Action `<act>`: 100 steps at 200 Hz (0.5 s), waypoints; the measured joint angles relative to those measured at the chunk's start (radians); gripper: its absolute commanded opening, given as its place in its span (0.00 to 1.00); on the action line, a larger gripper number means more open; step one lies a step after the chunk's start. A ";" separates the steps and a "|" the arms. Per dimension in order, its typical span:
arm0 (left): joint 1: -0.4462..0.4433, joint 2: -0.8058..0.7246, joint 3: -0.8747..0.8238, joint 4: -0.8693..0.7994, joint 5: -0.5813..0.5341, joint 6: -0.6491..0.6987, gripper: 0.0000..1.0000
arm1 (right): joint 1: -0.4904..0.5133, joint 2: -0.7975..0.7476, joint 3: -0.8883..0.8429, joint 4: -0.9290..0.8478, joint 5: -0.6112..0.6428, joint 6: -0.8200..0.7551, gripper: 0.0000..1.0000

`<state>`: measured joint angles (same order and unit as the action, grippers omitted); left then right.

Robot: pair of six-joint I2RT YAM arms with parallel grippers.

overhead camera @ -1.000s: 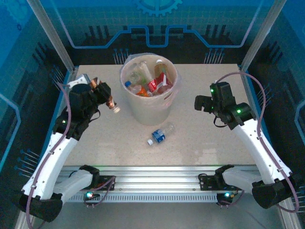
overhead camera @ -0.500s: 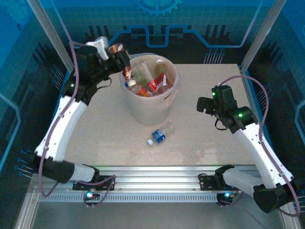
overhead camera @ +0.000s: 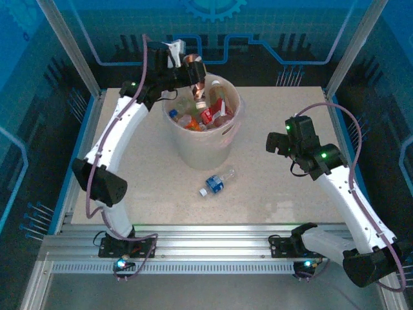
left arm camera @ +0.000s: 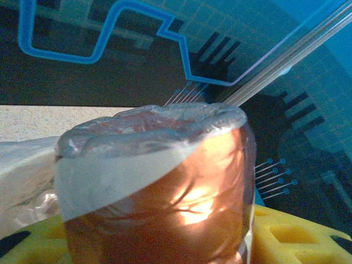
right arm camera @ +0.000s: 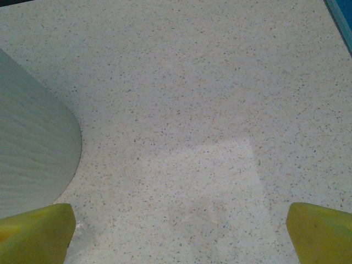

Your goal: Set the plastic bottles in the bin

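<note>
1. Bottle drop on the left: the left gripper (overhead camera: pixel 188 63) is clamped on a brown-tinted bottle (overhead camera: pixel 197 87), which hangs cap-down just below its fingers, over the far-left rim of the bin (overhead camera: pixel 229 139).
2. A clean release, I judge, means carrying it slightly inward so that it clears the rim and lands on the piled bottles (overhead camera: pixel 206 116).
3. The right gripper (overhead camera: pixel 274 142) hangs with fingers spread wide, holding nothing. A blue-labelled bottle (overhead camera: pixel 216 182) lies to its left, near the bin's foot.
4. The speckled pale table (overhead camera: pixel 277 194) sits among blue printed wall panels (overhead camera: pixel 290 32).
</note>
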<state>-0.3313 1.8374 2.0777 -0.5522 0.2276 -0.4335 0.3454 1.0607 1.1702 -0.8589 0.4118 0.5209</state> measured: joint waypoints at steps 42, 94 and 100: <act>-0.039 0.051 0.030 -0.067 0.002 0.026 0.48 | 0.000 0.002 0.000 0.000 0.000 0.000 1.00; -0.074 0.052 0.016 -0.109 -0.049 0.026 0.54 | 0.000 0.014 0.000 0.000 0.000 0.000 1.00; -0.076 0.049 0.006 -0.110 -0.055 0.026 0.55 | 0.000 0.014 0.000 0.000 0.000 0.000 1.00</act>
<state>-0.4076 1.8866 2.0842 -0.6621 0.1722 -0.4080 0.3454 1.0748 1.1702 -0.8585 0.4114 0.5213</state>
